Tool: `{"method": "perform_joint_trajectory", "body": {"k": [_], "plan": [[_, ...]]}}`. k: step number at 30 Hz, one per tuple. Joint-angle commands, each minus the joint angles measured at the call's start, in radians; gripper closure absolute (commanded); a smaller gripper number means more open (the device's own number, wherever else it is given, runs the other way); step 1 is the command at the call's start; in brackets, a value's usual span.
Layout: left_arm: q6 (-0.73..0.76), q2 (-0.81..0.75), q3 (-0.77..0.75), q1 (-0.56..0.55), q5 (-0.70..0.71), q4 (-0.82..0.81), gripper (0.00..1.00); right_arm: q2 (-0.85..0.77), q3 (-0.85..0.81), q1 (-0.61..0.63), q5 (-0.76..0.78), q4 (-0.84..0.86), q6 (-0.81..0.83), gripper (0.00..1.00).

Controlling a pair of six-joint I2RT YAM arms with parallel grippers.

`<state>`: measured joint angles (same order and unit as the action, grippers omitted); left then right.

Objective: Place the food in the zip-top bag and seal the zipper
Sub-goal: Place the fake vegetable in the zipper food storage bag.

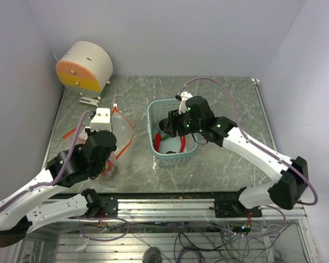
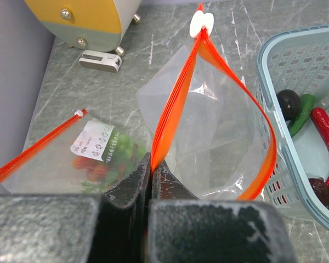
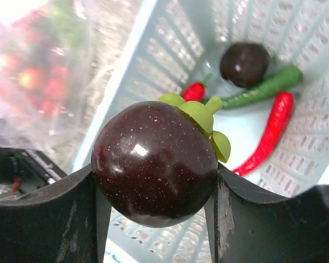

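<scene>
Pale walls (image 1: 181, 33) enclose a grey veined counter (image 1: 225, 104). The left fingers (image 2: 151, 178) pinch the zipper (image 2: 178, 104) of the zip-top bag (image 2: 219, 148), which gapes beside the basket (image 1: 152, 112). The right fingers (image 1: 168, 127) clamp a toy mangosteen (image 3: 153, 170) above the basket.

A: What stands back left on the grey marbled tabletop (image 1: 225, 98)?
B: A cream drum-shaped device with an orange face (image 1: 85, 67) — a small white bracket (image 1: 91, 101) just beside it.
A: Mid-table?
B: A light-blue plastic mesh basket (image 1: 175, 160).

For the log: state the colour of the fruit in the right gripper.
The fruit is dark purple with light-green leaves; clearest in the right wrist view.
</scene>
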<state>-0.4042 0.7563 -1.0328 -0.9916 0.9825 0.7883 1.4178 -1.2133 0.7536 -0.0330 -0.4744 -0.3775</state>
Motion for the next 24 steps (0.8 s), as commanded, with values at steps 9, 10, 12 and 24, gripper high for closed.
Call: {"method": "perform_joint_trajectory", "body": {"k": [9,10,12,24], "plan": [[0.001,0.024,0.041,0.005,-0.076,-0.133,0.93,-0.154,0.056,0.023,-0.444,0.396,0.003,0.95],[0.001,0.027,0.042,0.004,-0.079,-0.139,0.93,-0.143,0.054,0.038,-0.47,0.43,-0.01,0.95],[0.003,0.03,0.046,0.004,-0.084,-0.151,0.93,-0.109,0.041,0.077,-0.508,0.486,-0.032,0.95],[0.011,0.036,0.063,0.005,-0.131,-0.216,0.93,0.118,0.019,0.23,-0.516,0.74,-0.151,0.96]]}}
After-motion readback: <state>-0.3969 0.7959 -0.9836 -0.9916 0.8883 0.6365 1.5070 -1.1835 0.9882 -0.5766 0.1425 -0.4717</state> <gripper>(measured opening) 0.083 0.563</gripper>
